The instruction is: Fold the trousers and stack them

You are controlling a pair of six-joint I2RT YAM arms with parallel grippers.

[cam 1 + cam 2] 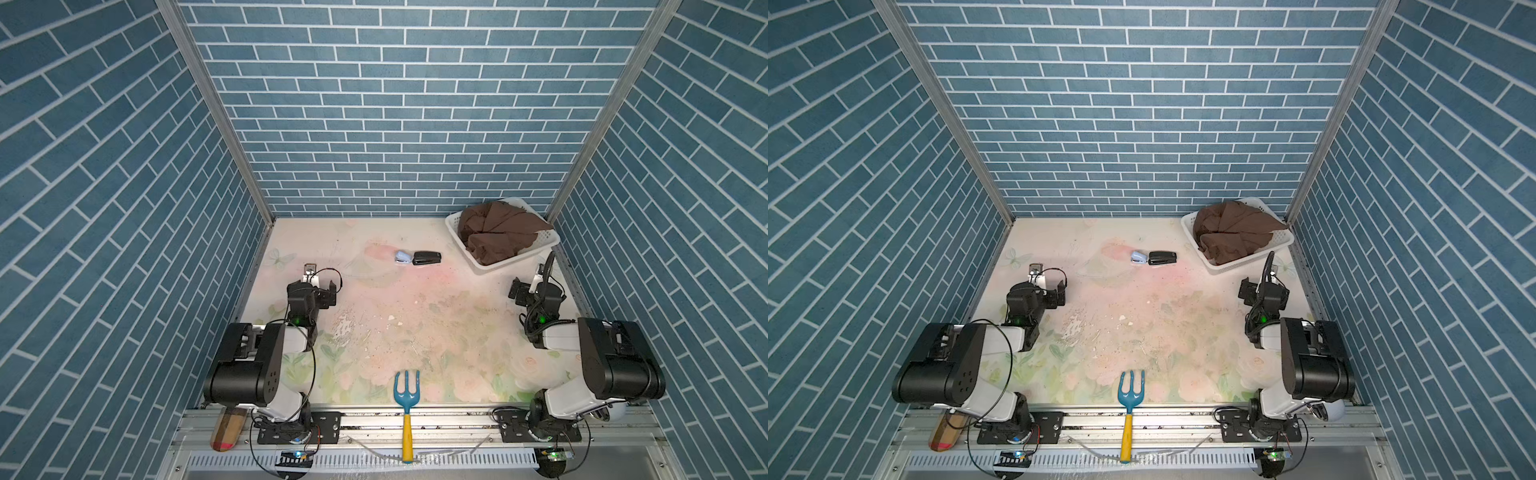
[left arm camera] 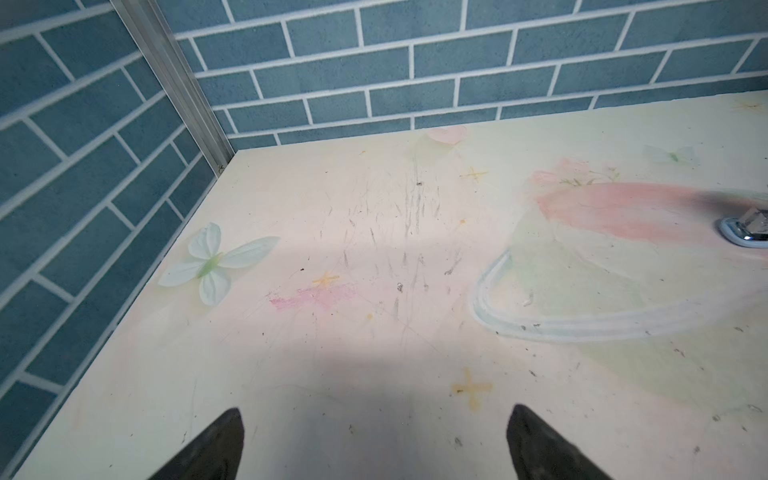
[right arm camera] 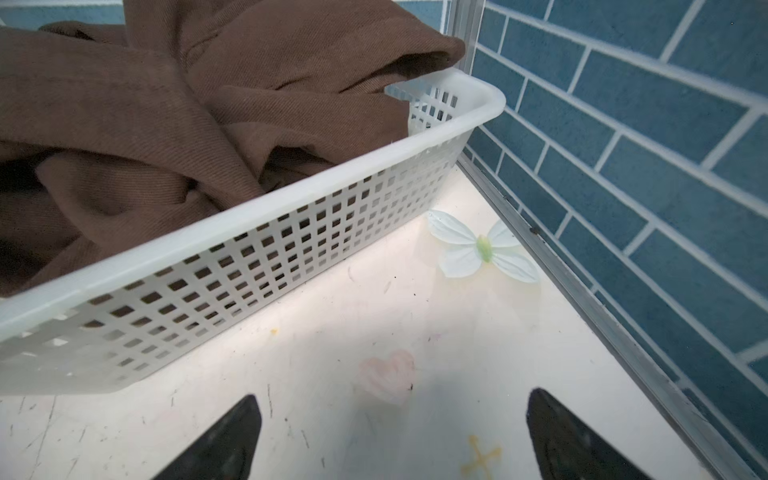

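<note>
Brown trousers (image 3: 166, 124) lie crumpled in white basket (image 3: 291, 216)
Matte creased folds heap above its rim, just ahead of the right gripper (image 3: 392, 397), jaws wide, empty; left gripper (image 2: 377, 409) equally wide

On the table (image 1: 415, 316), the trousers (image 1: 498, 232) lie in the basket (image 1: 519, 260) far right, a stapler (image 1: 427, 258) left of it.

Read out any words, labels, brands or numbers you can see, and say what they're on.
None can be read.
The garden fork, basket and trousers show no print.
The table bears only flowers and butterflies.
Any marking on the black stapler or blue stapler is too small to tell.
</note>
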